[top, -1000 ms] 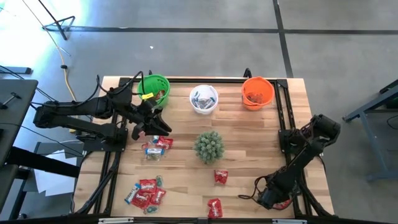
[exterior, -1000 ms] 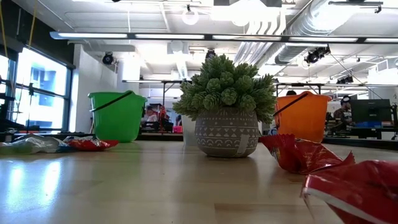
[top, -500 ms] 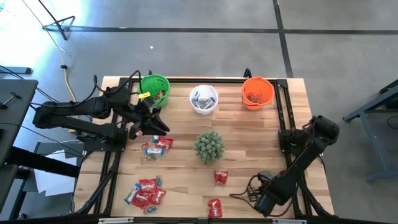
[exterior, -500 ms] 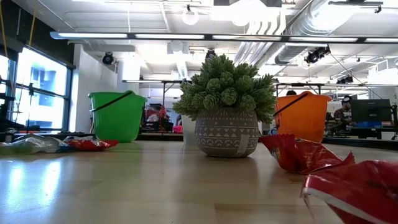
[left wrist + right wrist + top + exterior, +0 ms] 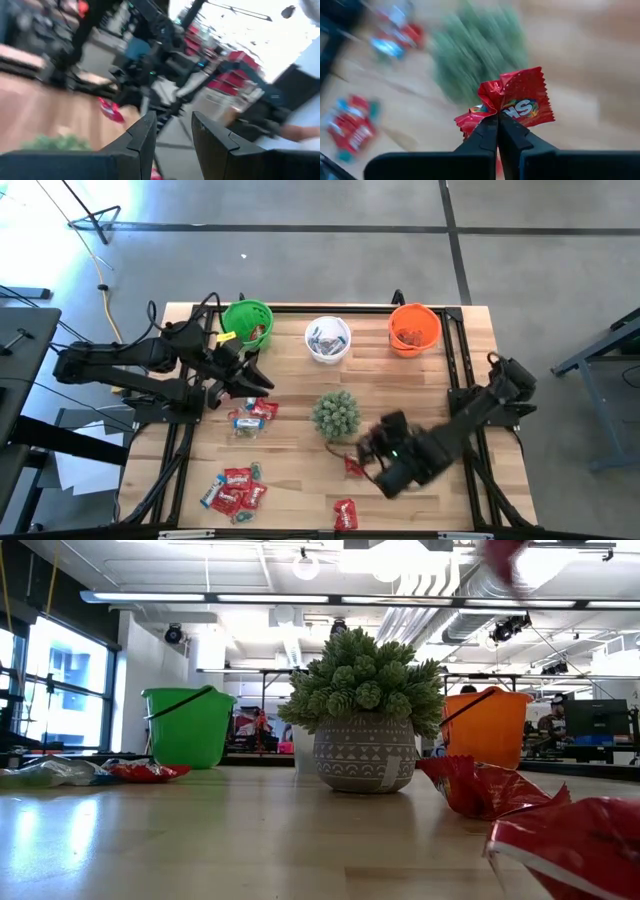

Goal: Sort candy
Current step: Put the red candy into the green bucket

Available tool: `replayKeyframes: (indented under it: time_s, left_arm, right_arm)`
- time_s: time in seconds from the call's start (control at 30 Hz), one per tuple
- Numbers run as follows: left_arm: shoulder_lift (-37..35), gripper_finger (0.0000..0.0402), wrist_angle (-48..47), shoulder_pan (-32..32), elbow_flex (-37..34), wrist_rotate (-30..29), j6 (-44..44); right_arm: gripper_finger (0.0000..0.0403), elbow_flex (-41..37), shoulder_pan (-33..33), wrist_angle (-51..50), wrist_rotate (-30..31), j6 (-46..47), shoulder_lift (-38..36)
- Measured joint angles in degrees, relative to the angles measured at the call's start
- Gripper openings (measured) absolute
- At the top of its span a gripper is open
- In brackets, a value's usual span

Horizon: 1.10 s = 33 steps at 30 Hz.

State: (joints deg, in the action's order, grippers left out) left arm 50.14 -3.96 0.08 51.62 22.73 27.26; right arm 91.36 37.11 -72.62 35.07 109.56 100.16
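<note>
The high view looks straight down on the whole table [image 5: 420, 390] and the grey floor around it. The low view sits at table-top level, facing across the boards into the room — both share the potted plant [image 5: 336, 413], the green bucket [image 5: 248, 323] and the orange bucket [image 5: 414, 327]. The right wrist view looks past its own pincer [image 5: 498, 131] at the table, close in; the left wrist view points out past its pincer [image 5: 172, 137] toward the room.

Bright overhead strip lighting, window glare at left, both wrist views motion-blurred
</note>
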Motion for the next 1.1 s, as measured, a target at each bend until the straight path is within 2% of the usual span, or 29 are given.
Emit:
replayKeyframes:
  time_s: [0.17, 0.3, 0.47, 0.6, 0.67, 0.77, 1.03, 1.1]
  left_arm:
    - [-0.01, 0.011, 4.89, -2.32, 0.0, -7.25, -5.68]
    - [-0.01, 0.011, 5.76, -2.99, 0.0, -7.97, -8.2]
    - [0.08, 0.011, 5.66, -3.59, 0.0, -6.77, -9.44]
    - [0.19, 0.011, 5.93, -3.59, 0.0, -8.81, -9.39]
    - [0.19, 0.011, 6.59, -3.59, 0.0, -11.68, -9.46]
    - [0.19, 0.011, 7.1, -3.57, 0.0, -16.94, -10.37]
    - [0.83, 0.011, 6.53, -3.55, 0.02, -36.41, -11.98]
    - [1.07, 0.011, 6.29, -3.52, 0.0, -36.4, -13.45]
  right_arm:
    - [0.0, 8.53, -8.0, 2.55, 8.65, -19.55, -0.07]
    - [0.0, 14.71, -13.09, 8.46, 13.76, -36.39, -0.09]
    - [0.0, 19.89, -16.92, 25.21, 14.43, -60.35, -0.11]
    - [0.0, 21.13, -17.62, 39.36, 13.99, -74.17, -0.14]
    - [0.0, 21.13, -17.61, 43.51, 14.77, -76.96, -0.15]
    - [0.0, 21.13, -17.58, 44.53, 17.8, -76.56, -0.15]
    - [0.0, 20.64, -16.41, 44.62, 23.32, -73.85, -0.15]
    - [0.0, 20.64, -16.1, 44.59, 24.55, -74.1, -0.15]
